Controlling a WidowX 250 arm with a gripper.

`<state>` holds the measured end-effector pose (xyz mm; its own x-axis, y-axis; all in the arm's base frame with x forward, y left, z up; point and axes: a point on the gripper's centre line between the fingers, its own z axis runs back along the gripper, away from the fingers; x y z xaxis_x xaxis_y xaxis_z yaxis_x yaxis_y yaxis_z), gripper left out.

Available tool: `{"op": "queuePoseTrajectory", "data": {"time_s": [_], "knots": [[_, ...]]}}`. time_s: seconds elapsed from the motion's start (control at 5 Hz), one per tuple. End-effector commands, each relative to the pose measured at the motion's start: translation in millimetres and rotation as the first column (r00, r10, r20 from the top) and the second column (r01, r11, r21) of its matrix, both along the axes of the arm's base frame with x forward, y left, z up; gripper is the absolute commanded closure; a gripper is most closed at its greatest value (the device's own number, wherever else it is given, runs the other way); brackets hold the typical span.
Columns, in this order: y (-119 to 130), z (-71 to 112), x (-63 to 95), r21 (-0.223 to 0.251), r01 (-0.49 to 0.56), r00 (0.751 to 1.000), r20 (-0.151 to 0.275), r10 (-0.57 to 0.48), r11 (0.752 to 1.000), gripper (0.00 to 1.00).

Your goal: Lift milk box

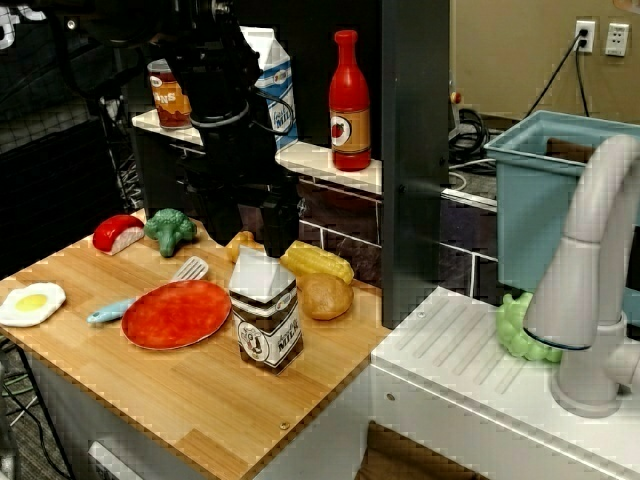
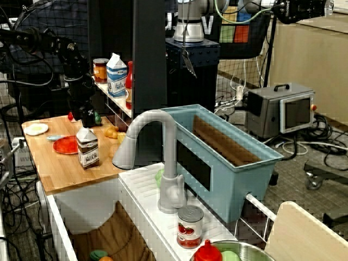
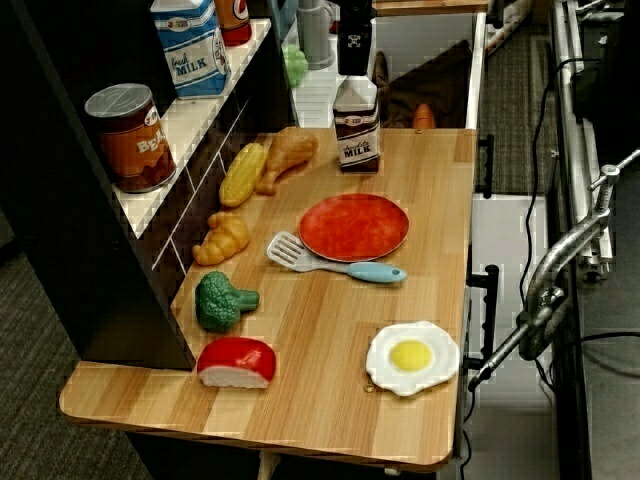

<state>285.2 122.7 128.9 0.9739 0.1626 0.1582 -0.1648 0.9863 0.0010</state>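
Brown and white stripes mark the milk box (image 1: 265,315), a small toy carton with a white peaked top and a round cow picture. It stands upright on the wooden table (image 1: 200,400), close to the edge that faces the white sink counter (image 1: 470,370). In the front view its bottom looks like it sits on the wood, but the view is not sharp enough to be sure.

Right above it hangs the black gripper (image 1: 272,245). Its fingers (image 1: 276,232) come down to the white peak of the carton (the dark fingers blend together, so whether they are closed around that top ridge, and how tight any hold is, cannot be told).

Beside the carton, on the side away from the sink, lies a red plate (image 1: 176,313). A white spatula with a blue handle (image 3: 335,260) lies just beside the plate. Behind the carton, near the dark back wall, lie a yellow corn cob (image 1: 318,264) and a tan drumstick (image 3: 286,158). Farther along the table sit a green broccoli (image 1: 170,230), a red and white piece of food (image 1: 118,234) and a fried egg (image 1: 31,303), well apart from the carton.

On the shelf stand a taller blue and white milk carton (image 1: 275,85), a red ketchup bottle (image 1: 349,105) and a bean can (image 3: 130,138).
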Motion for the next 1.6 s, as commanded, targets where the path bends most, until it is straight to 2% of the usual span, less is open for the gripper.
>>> {"op": "queuePoseTrajectory", "data": {"time_s": [0.0,0.6,0.8,1.4], "knots": [[6,9.3,4.2,0.021,-0.003,0.999,0.032,0.002,1.000,0.00],[1,-9.3,1.6,0.044,-0.009,0.999,0.048,0.007,0.999,0.00],[5,-19.2,0.6,0.064,-0.020,0.999,0.028,0.019,0.998,0.00],[10,-24.0,-3.7,0.069,-0.018,0.999,-0.030,0.020,0.997,0.00]]}}
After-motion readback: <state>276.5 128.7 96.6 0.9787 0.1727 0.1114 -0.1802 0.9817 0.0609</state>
